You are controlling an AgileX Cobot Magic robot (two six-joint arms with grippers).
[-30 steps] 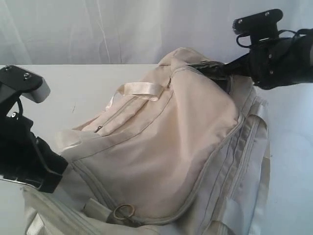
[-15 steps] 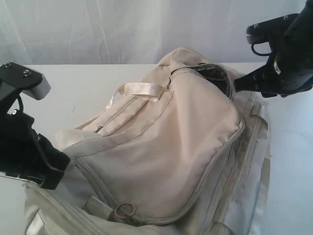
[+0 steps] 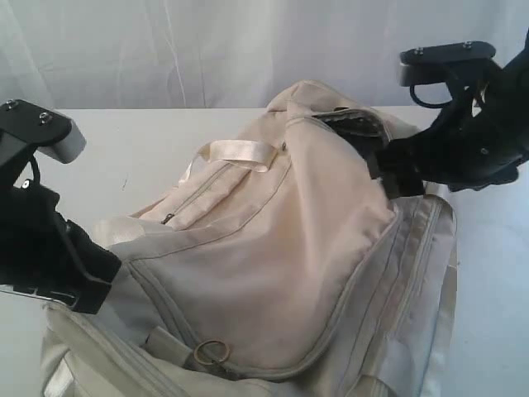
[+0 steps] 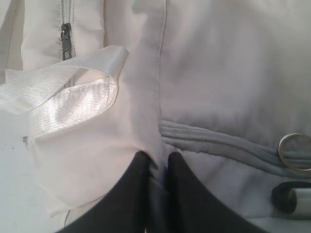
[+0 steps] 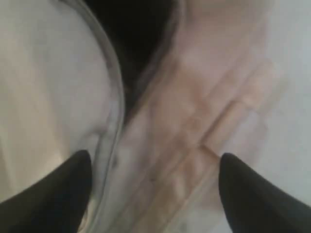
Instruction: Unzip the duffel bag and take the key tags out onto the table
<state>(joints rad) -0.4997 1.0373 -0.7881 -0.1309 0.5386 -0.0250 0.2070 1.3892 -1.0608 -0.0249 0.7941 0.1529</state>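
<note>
Pinching left claw [image 4: 156, 162]: clenched on cream fabric duffel bag [image 3: 281, 248] fold
Right claw [image 5: 154, 167]: released, spread wide above bag

Cream duffel bag [image 3: 281, 248] lies on white table [image 3: 149, 141].

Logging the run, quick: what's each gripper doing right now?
Left gripper: closed, pinching a fold of the duffel bag fabric.
Right gripper: open, holding nothing.
</note>
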